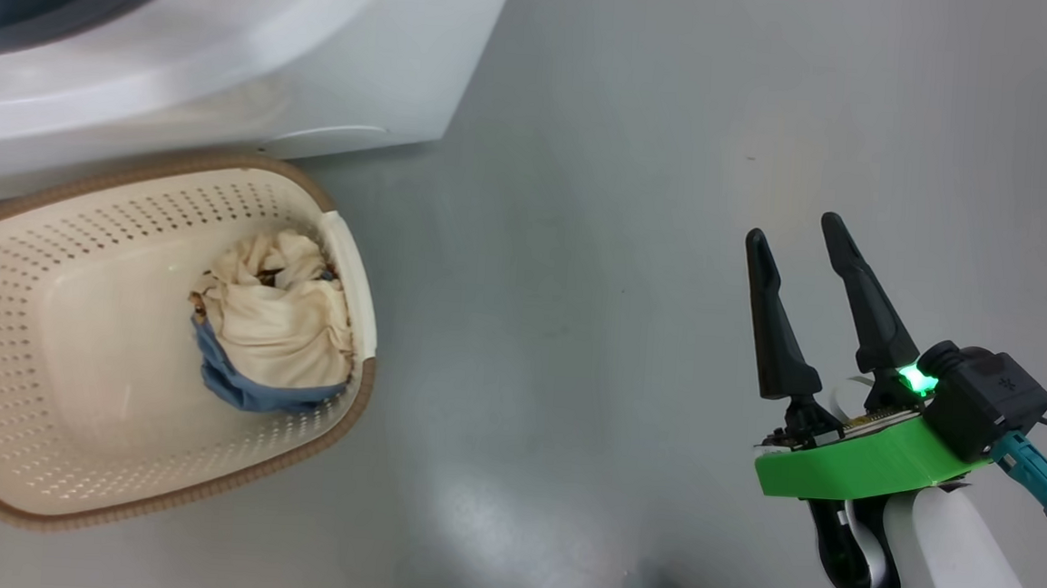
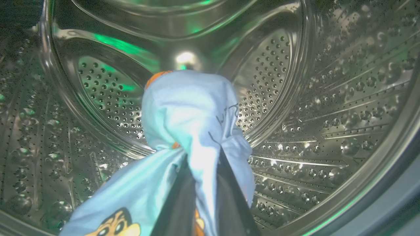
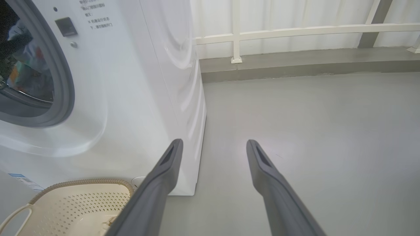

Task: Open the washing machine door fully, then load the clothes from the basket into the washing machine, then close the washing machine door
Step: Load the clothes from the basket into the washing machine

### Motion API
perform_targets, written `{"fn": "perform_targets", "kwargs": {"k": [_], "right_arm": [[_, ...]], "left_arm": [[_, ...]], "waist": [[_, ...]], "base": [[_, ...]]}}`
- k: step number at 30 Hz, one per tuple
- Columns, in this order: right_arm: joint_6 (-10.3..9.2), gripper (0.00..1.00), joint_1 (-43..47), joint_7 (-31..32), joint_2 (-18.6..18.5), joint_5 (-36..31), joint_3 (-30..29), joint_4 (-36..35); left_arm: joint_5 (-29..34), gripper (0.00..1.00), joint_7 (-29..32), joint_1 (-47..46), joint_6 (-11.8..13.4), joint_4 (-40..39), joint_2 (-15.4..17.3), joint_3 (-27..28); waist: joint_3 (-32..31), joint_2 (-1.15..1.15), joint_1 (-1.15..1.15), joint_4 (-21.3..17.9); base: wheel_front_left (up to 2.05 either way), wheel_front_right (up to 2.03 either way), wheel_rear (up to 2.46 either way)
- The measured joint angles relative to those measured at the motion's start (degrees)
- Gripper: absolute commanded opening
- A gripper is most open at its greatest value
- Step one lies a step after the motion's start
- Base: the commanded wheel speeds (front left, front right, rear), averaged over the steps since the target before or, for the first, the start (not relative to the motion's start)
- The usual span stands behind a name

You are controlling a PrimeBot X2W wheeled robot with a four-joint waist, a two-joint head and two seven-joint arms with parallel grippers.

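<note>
Inside the steel drum (image 2: 328, 98), our left claw (image 2: 202, 154) is pinched shut on the light blue garment (image 2: 187, 108). Our right claw (image 1: 795, 233) stands wide and empty above the floor (image 1: 599, 244); the cream garment (image 1: 276, 324) lies in the basket (image 1: 177, 162) beside the washer (image 1: 229, 58).

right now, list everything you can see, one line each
washing machine: one, white, beside the basket, opening uncovered
drum: one, steel, perforated, inside the washing machine
light blue garment: one, light blue with orange prints, held up inside the drum
cream garment: one, cream with blue trim, bunched against one end wall of the basket
basket: one, cream with brown rim, on the floor in front of the washing machine
floor: one, grey, under everything
railing: one, white, behind the floor
left gripper: one, dark fingers closed on the light blue garment
right gripper: one, dark fingers open, above bare floor
</note>
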Motion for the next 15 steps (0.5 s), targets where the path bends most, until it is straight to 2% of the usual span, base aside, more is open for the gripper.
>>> {"fn": "perform_targets", "kwargs": {"k": [1, 15], "right_arm": [[0.0, 1.0, 0.0, 0.0, 0.0, 0.0, 0.0, 0.0], [0.0, 1.0, -0.07, 0.0, 0.53, 1.0, -0.03, -0.13]], "left_arm": [[0.0, 1.0, 0.0, 0.0, 0.0, 0.0, 0.0, 0.0], [2.71, 1.0, 0.0, -0.09, 0.0, 0.79, -0.58, 2.01]], "waist": [[0.0, 0.0, 0.0, 0.0], [0.85, 0.0, -0.01, -0.49]], "base": [[0.0, 0.0, 0.0], [0.0, 0.0, 0.0]]}}
